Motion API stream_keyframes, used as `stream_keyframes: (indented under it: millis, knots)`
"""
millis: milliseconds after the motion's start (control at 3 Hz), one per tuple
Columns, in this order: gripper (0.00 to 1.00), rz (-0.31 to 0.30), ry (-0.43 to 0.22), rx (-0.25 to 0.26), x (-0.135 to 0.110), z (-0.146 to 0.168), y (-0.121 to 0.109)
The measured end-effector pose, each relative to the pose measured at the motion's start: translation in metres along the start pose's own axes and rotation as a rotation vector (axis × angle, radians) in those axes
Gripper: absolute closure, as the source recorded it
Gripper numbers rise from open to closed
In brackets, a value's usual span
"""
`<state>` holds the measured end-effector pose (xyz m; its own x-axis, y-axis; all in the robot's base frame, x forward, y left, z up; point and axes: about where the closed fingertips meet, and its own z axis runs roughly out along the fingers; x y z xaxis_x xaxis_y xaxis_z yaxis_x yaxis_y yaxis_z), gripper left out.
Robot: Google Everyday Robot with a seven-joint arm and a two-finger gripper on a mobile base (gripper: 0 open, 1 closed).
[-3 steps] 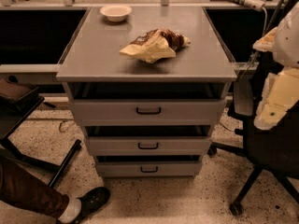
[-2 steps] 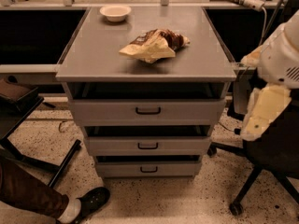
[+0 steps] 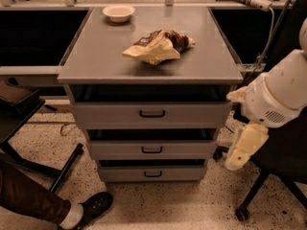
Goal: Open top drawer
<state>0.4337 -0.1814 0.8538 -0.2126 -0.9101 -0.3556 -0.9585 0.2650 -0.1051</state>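
The top drawer [image 3: 151,114] is the uppermost of three grey metal drawers in a grey cabinet, with a small black bar handle [image 3: 152,113] at the centre of its front. Its front sits slightly forward of the cabinet frame, with a dark gap above it. My gripper [image 3: 240,153] is the cream-coloured end of the white arm [image 3: 278,92]. It hangs to the right of the cabinet, level with the middle drawer [image 3: 151,149], apart from the drawers and well right of the handle.
A crumpled snack bag [image 3: 158,45] and a white bowl [image 3: 118,12] lie on the cabinet top [image 3: 96,56]. The bottom drawer [image 3: 152,173] is below. A black office chair [image 3: 268,176] stands at right. A person's shoe [image 3: 93,206] and a black stand leg [image 3: 67,166] are at lower left.
My arm and gripper have moved left and down, closer to the cabinet's right side. The drawers have not moved.
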Motion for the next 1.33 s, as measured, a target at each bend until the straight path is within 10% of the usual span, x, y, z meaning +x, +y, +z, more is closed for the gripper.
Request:
stream_keyframes:
  millis: [667,1333]
  knots:
    - [0.00,-0.128,-0.172,-0.012,-0.018,0.047,0.012]
    - [0.00,-0.146,-0.169,-0.021,-0.018,0.081,0.011]
